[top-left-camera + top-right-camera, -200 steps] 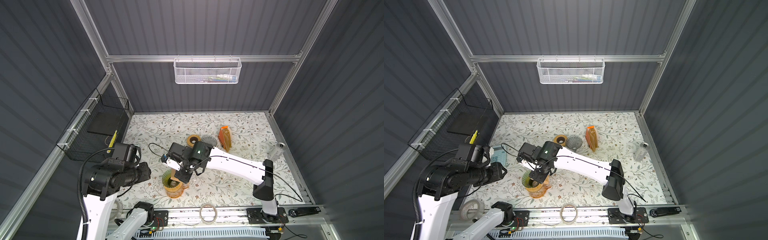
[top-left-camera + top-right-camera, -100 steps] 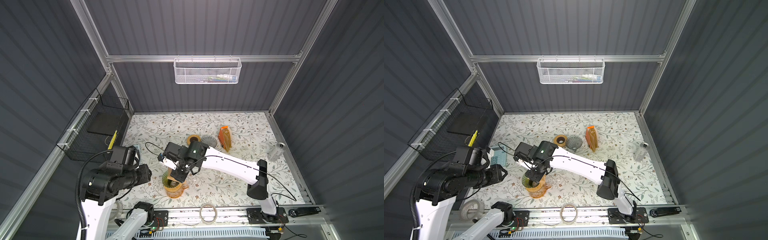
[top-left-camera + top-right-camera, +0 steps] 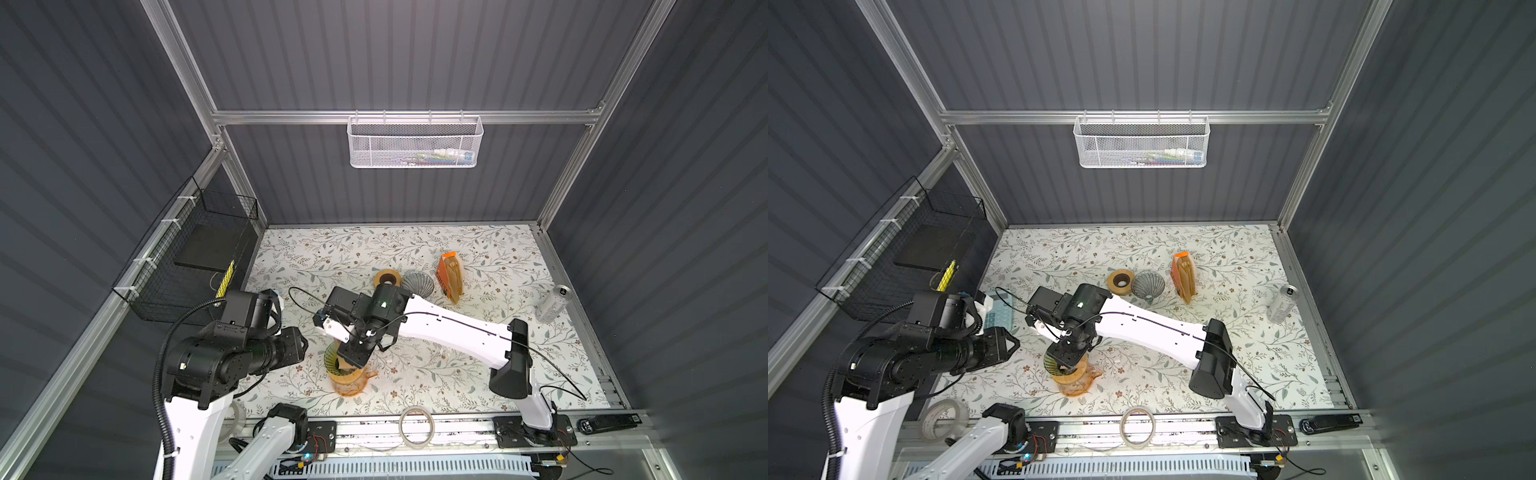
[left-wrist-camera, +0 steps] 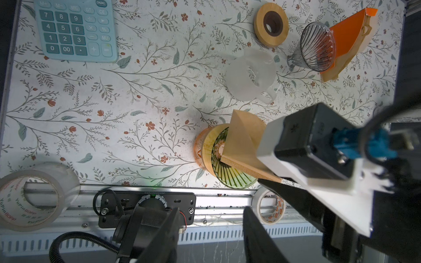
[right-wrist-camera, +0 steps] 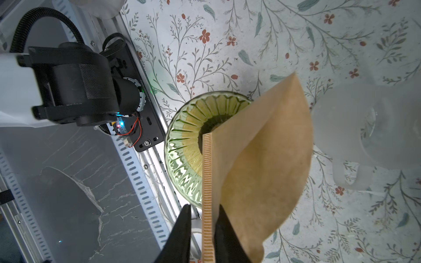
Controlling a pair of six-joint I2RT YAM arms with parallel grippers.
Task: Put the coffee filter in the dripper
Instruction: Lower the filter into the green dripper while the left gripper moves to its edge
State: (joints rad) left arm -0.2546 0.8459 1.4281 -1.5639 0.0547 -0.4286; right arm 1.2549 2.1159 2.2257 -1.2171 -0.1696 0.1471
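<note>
Two drippers, green dripper [image 5: 182, 141] upright on one orange carafe [image 4: 198, 148], clear dripper [image 4: 317, 45] on its side, one coffee filter [image 5: 262, 159] tip-down in the green dripper, right gripper [image 5: 202, 209] with jaws slightly parted around its crimped seam, left gripper [image 4: 210, 211] spread and empty, large tape roll [image 4: 11, 200], small tape roll [image 4: 280, 206], one calculator [image 4: 75, 29].

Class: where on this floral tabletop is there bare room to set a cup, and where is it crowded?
Bare: the strip between back wall and wooden ring; the corner in front of the bottle. Crowded: around the green dripper and filter pack.
</note>
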